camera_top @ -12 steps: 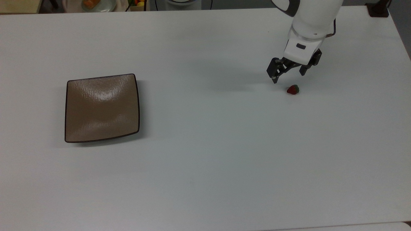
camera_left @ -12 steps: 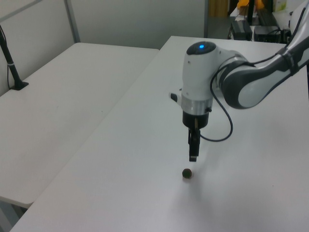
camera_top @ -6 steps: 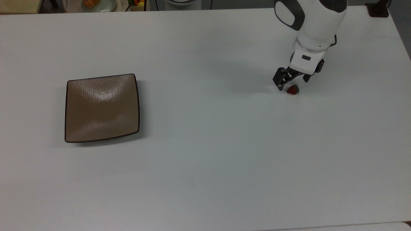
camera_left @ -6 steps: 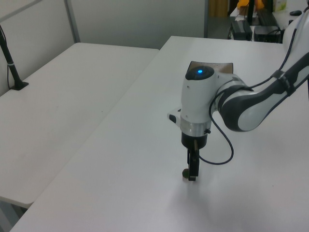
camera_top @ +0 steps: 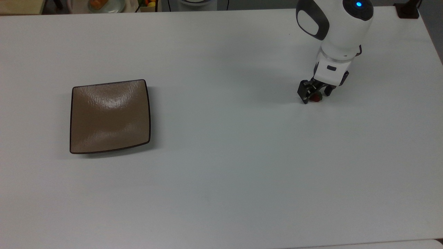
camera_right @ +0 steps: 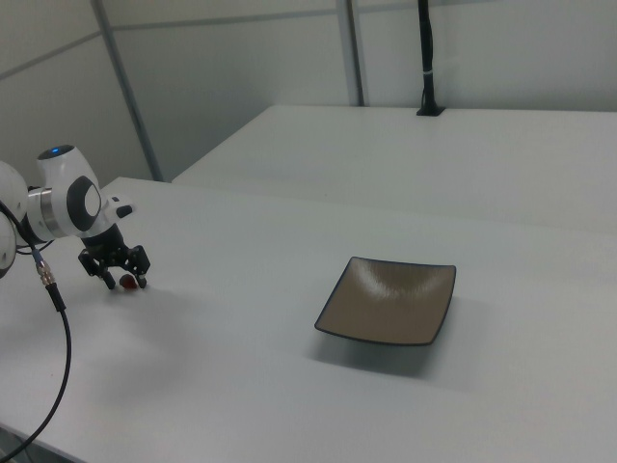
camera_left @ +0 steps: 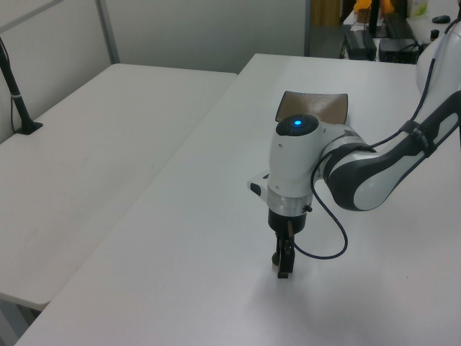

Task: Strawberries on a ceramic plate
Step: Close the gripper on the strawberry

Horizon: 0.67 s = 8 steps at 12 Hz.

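The strawberry [camera_top: 316, 98] is tiny and red, lying on the white table [camera_top: 221, 173] at the top view's right. My gripper [camera_top: 315, 94] has come down over it and stands open, one dark finger on either side of the fruit. The right view shows the strawberry [camera_right: 126, 284] between the fingertips of the gripper [camera_right: 124, 281], close to the tabletop. In the left view the gripper [camera_left: 284, 268] points straight down and partly hides the fruit. The square tan-brown ceramic plate [camera_top: 110, 116] lies empty far off at the top view's left, also seen as the plate [camera_right: 390, 299] and the plate [camera_left: 315, 108].
A round pale plate with orange food [camera_top: 104, 4] sits beyond the table's far edge at the top view's upper left. A black post base [camera_top: 407, 10] stands at the far right corner. A second white table [camera_left: 94, 151] lies alongside. The arm's cable [camera_right: 53, 386] hangs near the table edge.
The gripper has dropped from above the strawberry down to the tabletop, so its fingers now sit on either side of the fruit. Strawberry and plate have not moved.
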{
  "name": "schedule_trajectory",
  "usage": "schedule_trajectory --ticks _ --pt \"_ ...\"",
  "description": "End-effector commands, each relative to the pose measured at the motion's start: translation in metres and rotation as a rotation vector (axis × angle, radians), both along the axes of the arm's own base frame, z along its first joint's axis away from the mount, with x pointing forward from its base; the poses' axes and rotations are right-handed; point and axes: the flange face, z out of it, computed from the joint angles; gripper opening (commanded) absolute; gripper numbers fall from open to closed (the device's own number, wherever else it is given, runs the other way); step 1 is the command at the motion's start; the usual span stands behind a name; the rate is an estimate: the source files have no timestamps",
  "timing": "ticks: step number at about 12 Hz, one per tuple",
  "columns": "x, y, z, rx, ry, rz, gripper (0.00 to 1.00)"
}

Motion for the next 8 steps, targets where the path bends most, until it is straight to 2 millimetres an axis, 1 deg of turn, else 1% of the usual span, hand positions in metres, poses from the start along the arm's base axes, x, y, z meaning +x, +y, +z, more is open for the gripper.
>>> schedule_trajectory --ticks 1,2,3,4,5,6,7,8 --pt "0.0016 0.0058 -0.0011 0.006 -0.033 0.002 0.71" --pt "0.0016 0.0058 -0.0011 0.006 -0.033 0.002 0.66" --pt "0.0016 0.0057 -0.0011 0.002 -0.037 0.008 0.57" --pt "0.0016 0.0057 -0.0011 0.002 -0.037 0.009 0.47" --pt "0.0024 0.0049 0.0000 0.002 -0.038 0.015 0.31" --pt "0.0023 0.0048 -0.0002 0.000 -0.037 0.018 0.19" --pt "0.0029 0.0039 0.0018 0.001 -0.038 0.015 0.11" --pt "0.0040 0.0020 0.0055 0.001 -0.039 0.013 0.10"
